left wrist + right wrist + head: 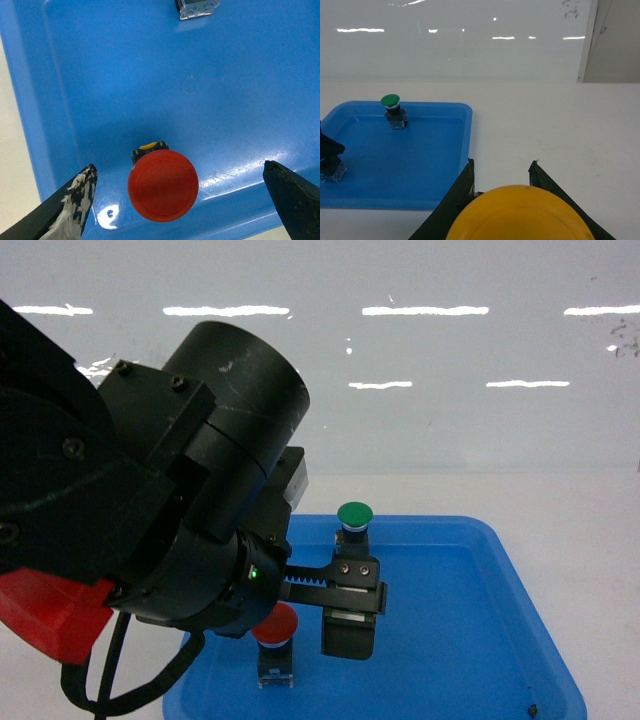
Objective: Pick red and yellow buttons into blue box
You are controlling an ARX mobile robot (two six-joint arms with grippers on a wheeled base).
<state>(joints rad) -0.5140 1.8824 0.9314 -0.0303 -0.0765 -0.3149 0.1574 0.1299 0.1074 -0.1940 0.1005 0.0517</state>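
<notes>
Head view puts the left gripper (pixel 318 615) low over a shallow blue tray (pixel 500 640) that rests on a white table (pixel 590 510). Its fingers are spread wide, and the red button (pixel 274 626) stands upright on the tray floor just beside the near finger. Beyond the gripper, by the tray's far wall, stands a green-capped button (pixel 354 517), well apart from the fingers.

From the left wrist, the red cap (pixel 163 186) sits between the two dark fingertips (pixel 75 200), with a clear gap on each side; neither one touches it. A sliver of yellow shows on its base just past the cap. Further ahead, at the top edge, a clear block base (pixel 198 7) rests on the tray floor.

At the right wrist, the right gripper (pixel 501 175) has its fingers closed against the yellow button (pixel 520 214), whose round cap fills the space just below them, held above the table off the tray's right side. Ahead and to the left of this gripper lies the tray, with only the green button plainly standing in it. No deep blue box appears in any view
</notes>
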